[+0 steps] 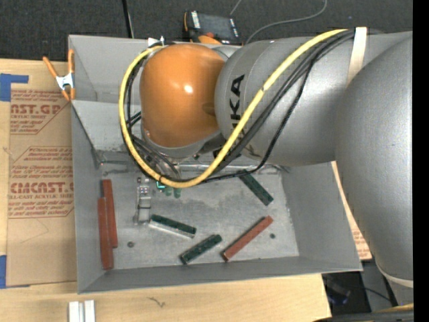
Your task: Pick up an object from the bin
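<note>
My gripper (143,208) reaches down below the orange cover to the bin floor at its left middle. Just right of its tip lies a dark green flat bar (173,225) with a pale edge, running left to right. The gripper's tip is close to that bar's left end; whether they touch I cannot tell. A long red-brown bar (106,223) lies lengthwise along the bin's left wall, left of the gripper.
A second dark green bar (200,248) lies slanted near the front wall, with a red-brown bar (247,237) slanted beside it on the right. A third dark green bar (257,188) lies at the right, partly under the arm, which covers the bin's back half.
</note>
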Controlling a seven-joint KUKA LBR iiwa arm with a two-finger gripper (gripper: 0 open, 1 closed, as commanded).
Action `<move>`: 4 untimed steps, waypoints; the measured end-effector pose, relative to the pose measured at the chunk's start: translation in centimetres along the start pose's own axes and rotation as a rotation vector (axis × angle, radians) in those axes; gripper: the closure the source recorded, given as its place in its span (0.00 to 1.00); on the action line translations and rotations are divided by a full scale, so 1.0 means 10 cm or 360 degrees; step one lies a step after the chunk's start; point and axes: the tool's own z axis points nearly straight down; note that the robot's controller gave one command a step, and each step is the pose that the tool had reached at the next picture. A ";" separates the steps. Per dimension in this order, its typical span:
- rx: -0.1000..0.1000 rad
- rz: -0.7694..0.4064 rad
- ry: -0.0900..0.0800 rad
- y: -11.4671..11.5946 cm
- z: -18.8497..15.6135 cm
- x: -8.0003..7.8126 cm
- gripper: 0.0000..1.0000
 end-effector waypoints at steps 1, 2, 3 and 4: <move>-0.0003 0.0005 -0.0012 -0.02 -0.05 -0.02 1.00; -0.0003 0.0005 -0.0012 -0.02 -0.05 -0.02 0.00; 0.0004 0.0047 -0.0001 -0.76 1.40 -0.32 0.00; -0.0003 0.0044 -0.0011 -0.73 1.35 -0.33 1.00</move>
